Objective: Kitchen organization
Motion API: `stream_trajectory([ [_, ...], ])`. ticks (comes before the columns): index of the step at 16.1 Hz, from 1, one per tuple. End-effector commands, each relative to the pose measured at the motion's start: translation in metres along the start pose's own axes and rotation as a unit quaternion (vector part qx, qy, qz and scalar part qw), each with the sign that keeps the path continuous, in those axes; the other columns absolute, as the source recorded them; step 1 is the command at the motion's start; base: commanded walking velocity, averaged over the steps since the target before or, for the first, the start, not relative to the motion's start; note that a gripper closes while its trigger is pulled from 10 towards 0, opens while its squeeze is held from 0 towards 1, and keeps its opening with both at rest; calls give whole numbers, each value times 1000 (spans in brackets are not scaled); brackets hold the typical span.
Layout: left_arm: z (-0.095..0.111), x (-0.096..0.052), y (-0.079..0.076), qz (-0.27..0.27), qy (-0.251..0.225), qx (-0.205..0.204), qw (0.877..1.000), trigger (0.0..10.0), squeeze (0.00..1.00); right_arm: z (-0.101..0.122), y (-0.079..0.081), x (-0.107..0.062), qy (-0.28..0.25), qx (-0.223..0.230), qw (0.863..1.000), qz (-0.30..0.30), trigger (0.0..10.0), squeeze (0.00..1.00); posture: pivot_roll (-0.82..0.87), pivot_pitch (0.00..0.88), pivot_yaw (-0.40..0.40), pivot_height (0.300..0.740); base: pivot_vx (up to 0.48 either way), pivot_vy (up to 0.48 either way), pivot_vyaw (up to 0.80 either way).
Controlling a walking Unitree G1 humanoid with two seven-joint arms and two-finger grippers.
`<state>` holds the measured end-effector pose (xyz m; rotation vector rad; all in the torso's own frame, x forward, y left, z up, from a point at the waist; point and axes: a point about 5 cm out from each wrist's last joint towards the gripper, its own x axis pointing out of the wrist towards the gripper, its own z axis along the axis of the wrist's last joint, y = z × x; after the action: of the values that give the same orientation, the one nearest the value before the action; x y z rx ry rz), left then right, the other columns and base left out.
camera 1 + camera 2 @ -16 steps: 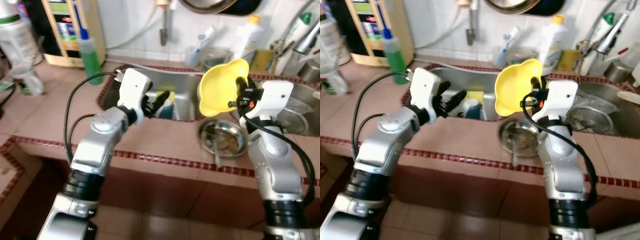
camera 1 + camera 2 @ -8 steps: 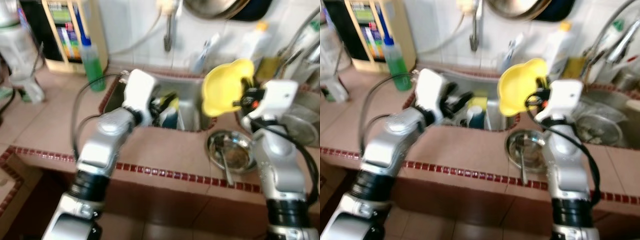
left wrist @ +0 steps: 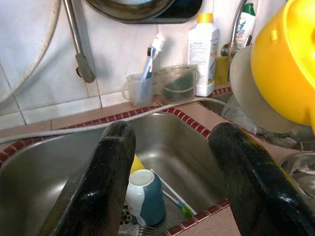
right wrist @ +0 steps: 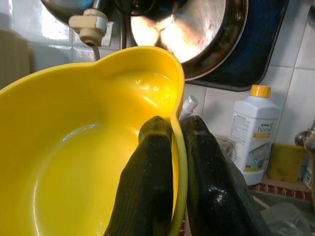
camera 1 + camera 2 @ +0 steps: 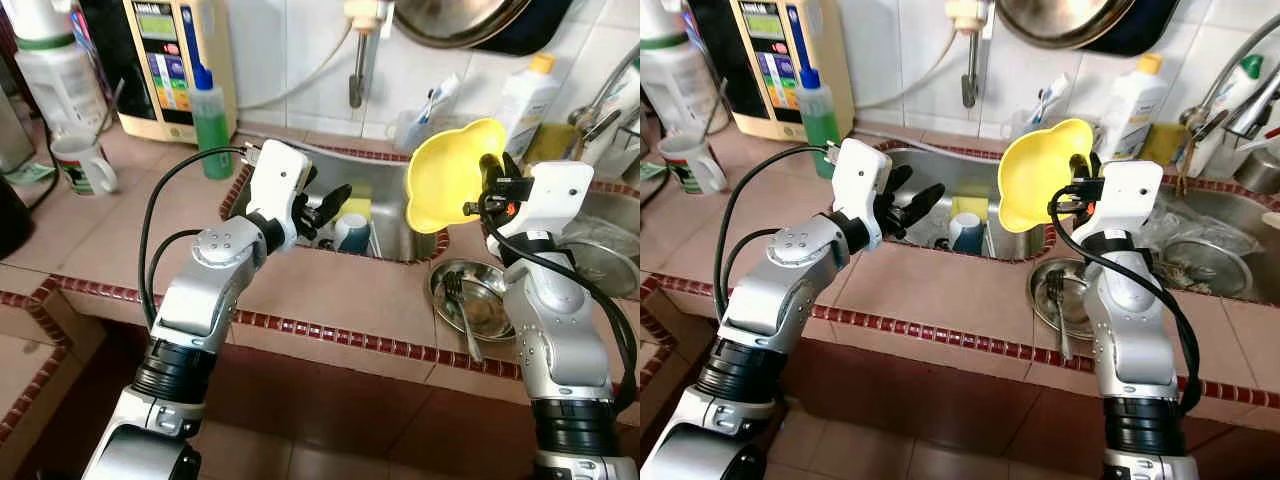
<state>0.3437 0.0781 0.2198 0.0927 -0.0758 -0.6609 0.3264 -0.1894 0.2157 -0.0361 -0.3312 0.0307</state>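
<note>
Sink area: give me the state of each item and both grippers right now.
Yellow bowl: lifted, tilted on edge, rim pinched by the right gripper.
Left gripper: fingers open, holding nothing, above the sink.
Blue cup: upside down in the sink basin.
Steel bowl: upright on the counter, utensil inside.
Mug: upright on the counter.
Green bottle: upright, capped.
</note>
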Motion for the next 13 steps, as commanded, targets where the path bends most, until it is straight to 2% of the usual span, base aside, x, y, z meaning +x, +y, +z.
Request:
stream_trajectory([
  [1,3,2,-2,-6,-2,1,1000,10000,0,5,-3,1,-7,-3,1000,-2,10000,0,-63,36,-20,740,255,0,0],
  [13,3,2,-1,-4,1,5,1000,10000,0,5,-3,2,-7,-3,1000,1,10000,0,-61,40,-19,740,249,0,0],
])
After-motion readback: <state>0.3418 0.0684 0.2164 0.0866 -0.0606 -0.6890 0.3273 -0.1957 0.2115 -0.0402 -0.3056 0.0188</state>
